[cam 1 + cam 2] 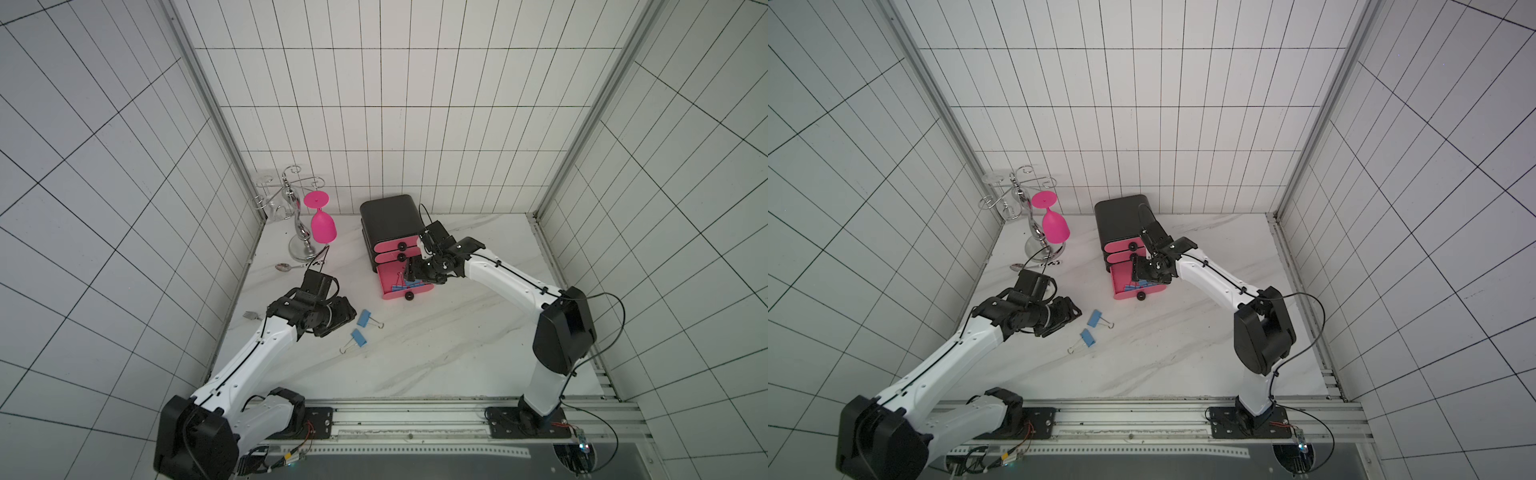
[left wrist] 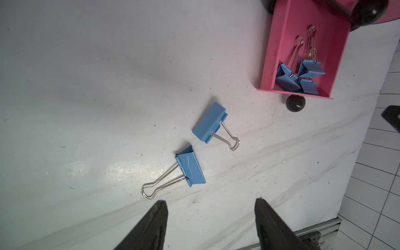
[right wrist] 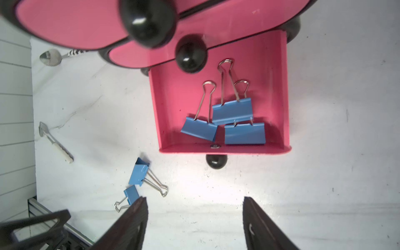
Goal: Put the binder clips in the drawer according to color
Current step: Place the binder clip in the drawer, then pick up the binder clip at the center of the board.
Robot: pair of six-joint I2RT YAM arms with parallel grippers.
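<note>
Three blue clips (image 3: pixel 232 112) lie in the open bottom drawer (image 3: pixel 168 104) — two loose clips (image 2: pixel 208 122) are on the table (image 2: pixel 86 86). The left gripper (image 2: pixel 210 200) and right gripper (image 3: pixel 194 198) both gape, empty.

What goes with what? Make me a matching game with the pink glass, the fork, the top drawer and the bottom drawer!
Things:
1. pink glass
2. bottom drawer
3. top drawer
4. fork

States:
A. pushed shut
B. hanging upside down on the silver rack
C. lying flat on the table
D. pulled open, three blue clips inside

Pairs: 1-B, 2-D, 3-A, 4-C
</note>
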